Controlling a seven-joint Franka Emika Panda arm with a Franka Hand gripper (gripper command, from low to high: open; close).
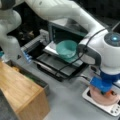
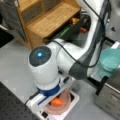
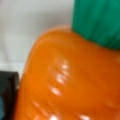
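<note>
Orange toy carrot (image 3: 70,82), glossy moulded plastic with ribbed green top, lying in a shallow pink round pan (image 2: 59,105) on a white cooktop (image 1: 110,106) on the grey bench (image 1: 67,102). Gripper (image 1: 106,91) down on it; whether the jaws clench it I cannot tell. Not lifted. Teal bowl (image 1: 67,48) on oven door.

Toy carrot (image 3: 67,80) glossy orange, green top. Pink pan (image 2: 58,106) on white cooktop (image 1: 110,106). Teal bowl (image 1: 66,48). Arm white, blue end effector (image 1: 103,87). Wooden shelf (image 2: 47,17) tan. Bench (image 1: 67,100) grey.
</note>
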